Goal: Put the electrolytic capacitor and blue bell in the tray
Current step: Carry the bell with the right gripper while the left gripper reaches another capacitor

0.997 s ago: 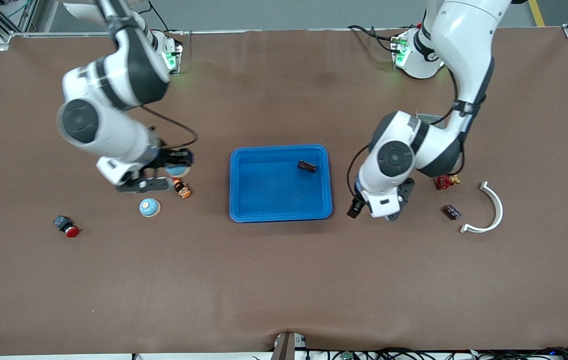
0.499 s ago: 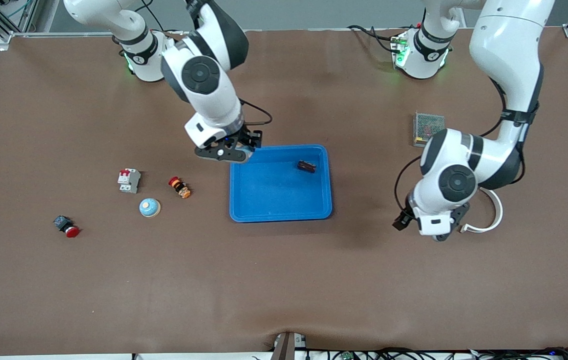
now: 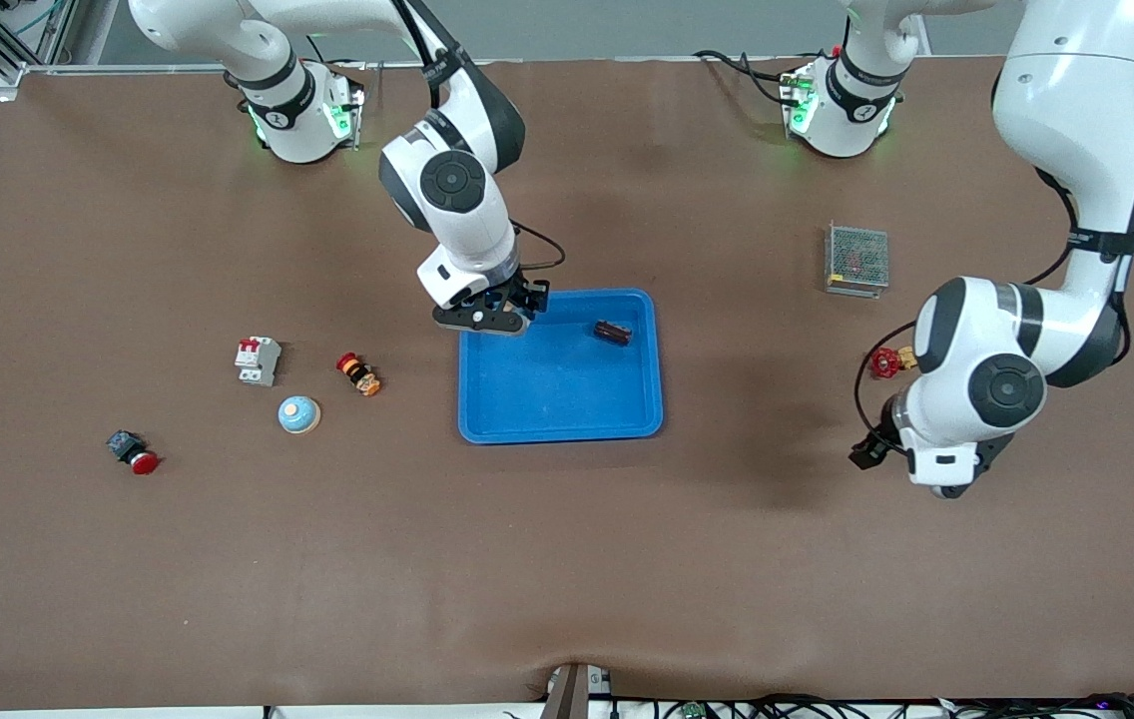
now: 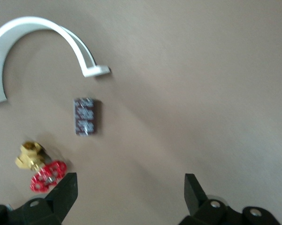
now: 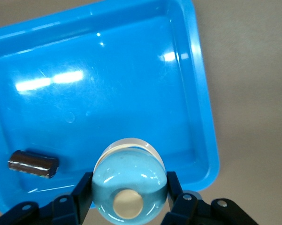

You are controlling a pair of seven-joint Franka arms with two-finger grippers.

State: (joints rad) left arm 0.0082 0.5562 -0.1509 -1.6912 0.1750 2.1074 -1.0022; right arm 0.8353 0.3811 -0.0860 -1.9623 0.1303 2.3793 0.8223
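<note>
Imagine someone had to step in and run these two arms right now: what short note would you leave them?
Right gripper: shut on the blue bell, hanging over the corner of the tray toward the right arm's end.
Left gripper: open, holding nothing, moving above bare table near a white curved piece, a red-handled valve and a spare dark capacitor.
Done: an electrolytic capacitor lies in the tray.
Left: lower and release the bell in the tray.
A second bell sits on the table.
</note>
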